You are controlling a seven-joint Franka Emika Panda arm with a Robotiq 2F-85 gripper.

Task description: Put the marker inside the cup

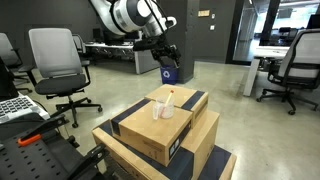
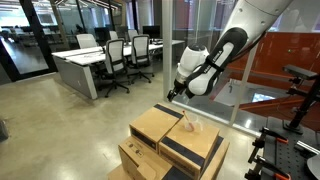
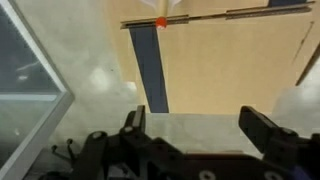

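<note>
Checker: Layout is requested, left to right.

Recorder: A grey office chair [image 1: 55,55] is noted at far left in an exterior view. Stacked cardboard boxes [image 1: 140,122] are centred. The cup [image 1: 161,110] is stood upright on the top box. The marker [image 1: 169,95] is seen as a red-orange tip at the cup's rim, on its right side. It is inside the cup.

Checker: Gripper state is requested.

Recorder: The gripper [image 1: 166,58] is held above and beyond the boxes, well apart from the cup. In the wrist view the fingers [image 3: 135,122] are spread wide and empty. A dark tape stripe [image 3: 150,65] on the box is recorded left of centre. The marker [image 3: 161,21] is seen as an orange spot just right of the stripe's top end, near the upper edge.
</note>
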